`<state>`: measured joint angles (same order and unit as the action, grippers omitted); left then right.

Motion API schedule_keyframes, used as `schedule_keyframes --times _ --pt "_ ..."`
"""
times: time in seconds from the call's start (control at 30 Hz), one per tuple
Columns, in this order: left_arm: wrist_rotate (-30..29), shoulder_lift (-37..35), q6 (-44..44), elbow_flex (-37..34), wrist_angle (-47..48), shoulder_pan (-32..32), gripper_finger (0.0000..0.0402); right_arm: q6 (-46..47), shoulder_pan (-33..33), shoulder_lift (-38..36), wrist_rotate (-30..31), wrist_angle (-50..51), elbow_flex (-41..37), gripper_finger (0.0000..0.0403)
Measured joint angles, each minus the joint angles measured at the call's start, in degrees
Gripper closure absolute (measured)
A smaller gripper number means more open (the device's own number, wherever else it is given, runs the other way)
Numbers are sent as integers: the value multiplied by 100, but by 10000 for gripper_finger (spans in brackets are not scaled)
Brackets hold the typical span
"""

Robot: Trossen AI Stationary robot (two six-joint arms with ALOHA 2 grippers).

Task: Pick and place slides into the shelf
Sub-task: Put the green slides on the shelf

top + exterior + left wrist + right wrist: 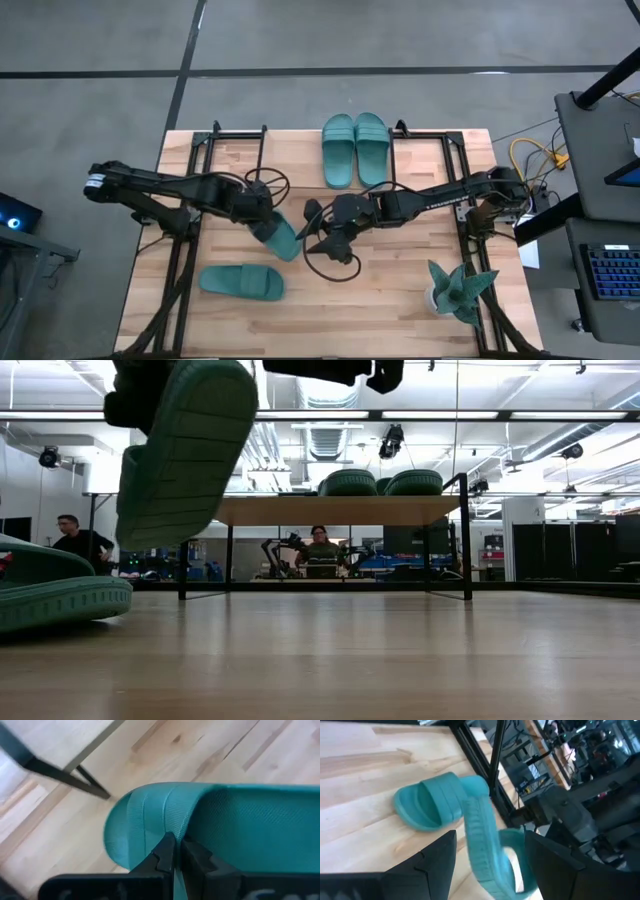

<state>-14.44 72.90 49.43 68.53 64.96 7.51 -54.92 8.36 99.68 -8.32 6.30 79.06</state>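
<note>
With one slide (283, 238) pinched in my left pincer (268, 225) and lifted clear of the tabletop (390, 300), I judge I am in the carrying part of the third pick: two done, this one in the air, one to go. My fingertips (168, 851) are clamped narrow on the rim of the sandal, which hangs tilted, sole showing in the low view (185, 450), roughly over the middle of the tabletop. My right pincer (312, 222) sits just beside it, fingers spread wide on either side of the slide's edge (480, 847) without closing on it, so I read it as standing ready for a handover or a steadying touch; I cannot tell which.

The shelf (300, 150) stands along the far edge of the tabletop. On its top board a pair of slides (355, 148) lies side by side, touching, toward the right of the board's middle; the left part of the board is bare. The fourth slide (241, 281) lies flat near the front left corner of the tabletop, well apart from the shelf.

Next I think the move calls for swinging the held slide toward the far edge, levelling it sole-down and setting it on the bare board left of the pair, without nudging those two.
</note>
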Motion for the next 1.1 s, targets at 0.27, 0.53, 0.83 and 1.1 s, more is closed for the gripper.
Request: schedule_keyframes --times 0.27,0.53,0.83,1.1 --pt "-42 29 -246 0 -562 -4 401 -83 4 54 -74 -55 -2 179" --pt "-81 24 -394 0 -849 -15 401 50 4 205 -67 -119 -5 179" --pt "-180 24 -533 2 -1118 -44 401 350 4 212 -69 -248 10 187" --pt "-260 24 -697 2 -1394 -44 401 209 6 271 -101 -401 10 291"
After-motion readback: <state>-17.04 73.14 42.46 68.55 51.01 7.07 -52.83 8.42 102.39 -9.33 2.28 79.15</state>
